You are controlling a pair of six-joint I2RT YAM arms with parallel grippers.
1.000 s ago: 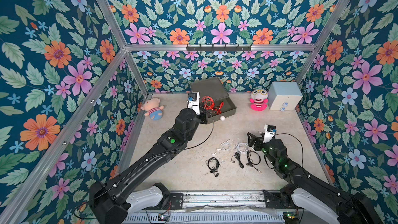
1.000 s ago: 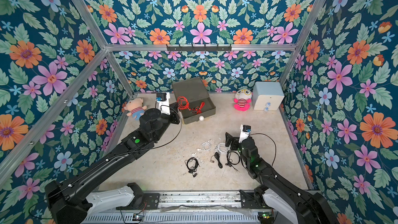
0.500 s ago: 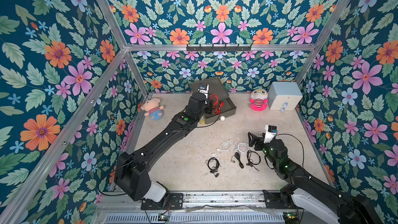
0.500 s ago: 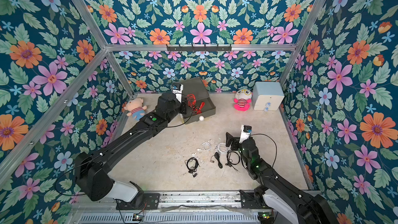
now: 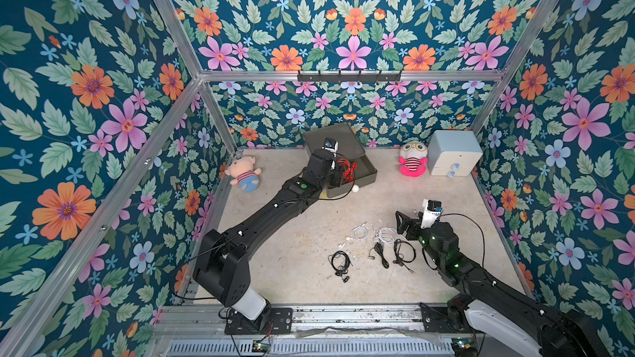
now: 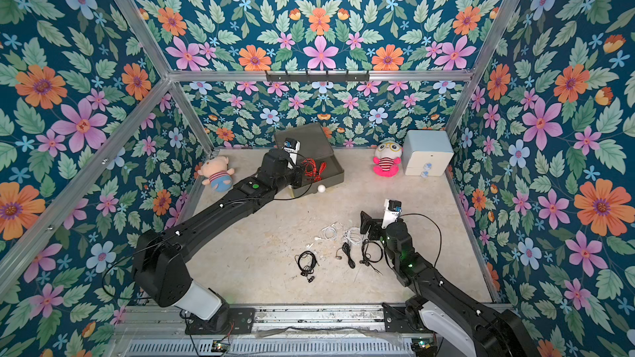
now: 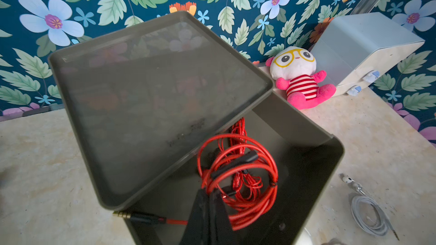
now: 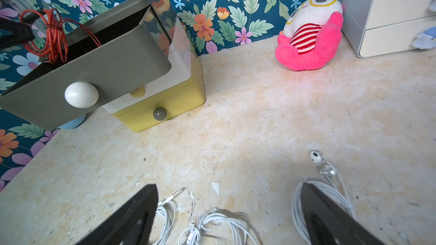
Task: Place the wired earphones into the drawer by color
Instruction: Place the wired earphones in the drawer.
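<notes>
left gripper (image 7: 210, 193): closed tight on the red coil (image 7: 238, 173), the fingers (image 7: 200, 208) pressed together on the cord.
red coil: hung from the left gripper over the open top drawer (image 8: 106, 71), with the lower loops reaching inside. Its plug (image 7: 132, 216) juts past the rim. More red cord is seen lying deeper in the drawer.
chest (image 5: 335, 139): set far, against the back wall, left of centre. The grey top drawer stands out; the white and yellow tiers (image 8: 174, 100) are shut.
right gripper (image 8: 228, 188): jaws spread wide, nothing held, kept low over the white coils (image 8: 221, 222).
white coils: 2 are counted in a top view (image 5: 360, 233), on the table (image 5: 292, 235), near and right of centre.
black coils (image 5: 340, 262): 3, laid in a row just nearer than the white coils.
plush: a pink toy (image 5: 412, 163) is placed far right, just left of the blue chest (image 5: 453, 156); a pig (image 5: 244, 175) is placed far left.
</notes>
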